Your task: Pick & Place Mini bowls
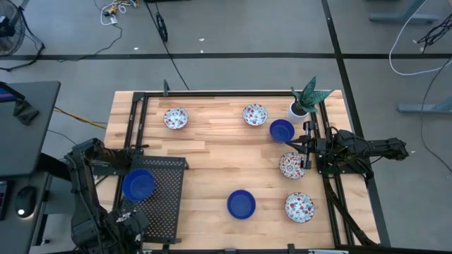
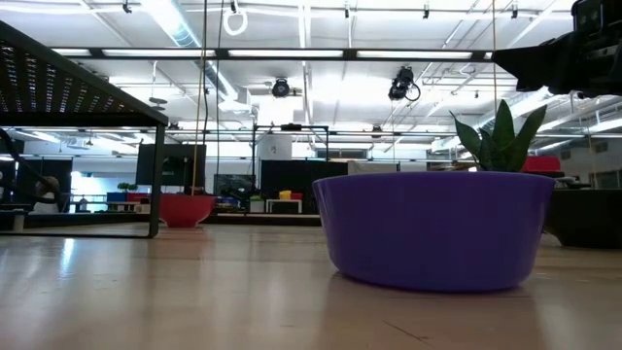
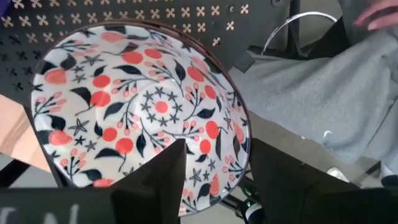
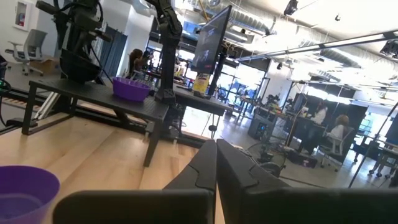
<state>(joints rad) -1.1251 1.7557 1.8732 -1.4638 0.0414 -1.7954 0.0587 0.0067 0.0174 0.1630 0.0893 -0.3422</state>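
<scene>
Gripping a floral bowl at the rack

Left gripper (image 3: 205, 180) fingers closing on the floral bowl (image 3: 140, 112) on the black mesh rack (image 1: 166, 190) beside the blue bowl (image 1: 138, 185); right gripper (image 4: 216, 163) clenched, empty, parked at the table's right edge.

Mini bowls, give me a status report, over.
Left gripper closing on a floral bowl at the black rack. Right gripper shut, parked at right edge. Blue bowl racked. Path clear.

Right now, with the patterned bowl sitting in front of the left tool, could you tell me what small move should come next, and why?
Probably close the left tool on the bowl's rim. The white red-and-blue floral mini bowl seems to lie on the black perforated metal rack, and the dark fingers look parted rather than clamped, so it appears not yet gripped.
</scene>
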